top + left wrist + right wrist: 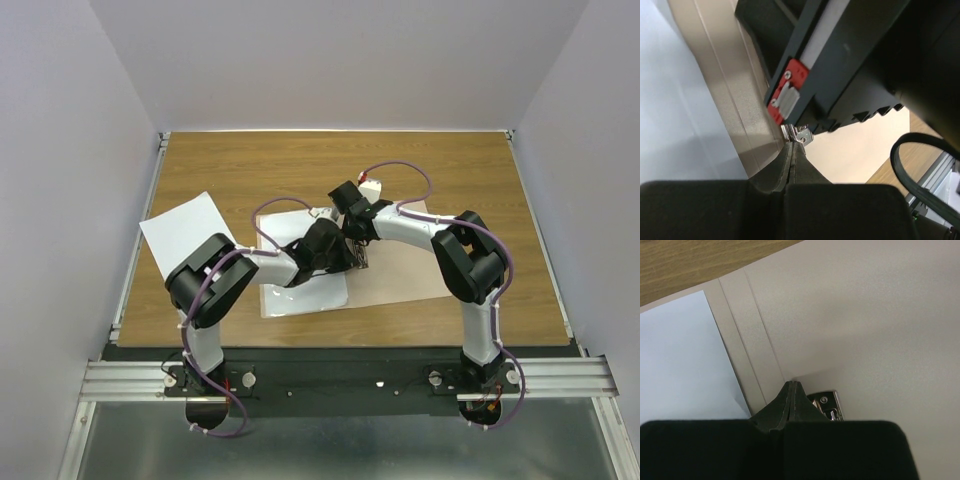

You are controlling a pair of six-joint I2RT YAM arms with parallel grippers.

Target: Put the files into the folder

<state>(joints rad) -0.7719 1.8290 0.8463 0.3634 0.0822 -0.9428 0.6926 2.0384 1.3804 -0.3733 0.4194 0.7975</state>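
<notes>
Top external: open folder [410, 265] at table centre. First file [305, 295] on its 9 o'clock leaf; second file [185, 230] loose toward 9 o'clock edge. Left gripper [792, 150] and right gripper [791, 390] fully closed, nothing visibly held, tips at metal clip [827, 405].

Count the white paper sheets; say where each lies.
2: one white paper sheet at the table's left edge; one on the tan cardboard folder's left half. More may be hidden.

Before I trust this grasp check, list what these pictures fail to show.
- Right wrist view: half the clip, behind the right tool.
- Left wrist view: much of the folder, blocked by the right arm.
- Top view: near corner of the loose sheet, under the left arm.
- Top view: part of the clip, under both arms' ends.
</notes>
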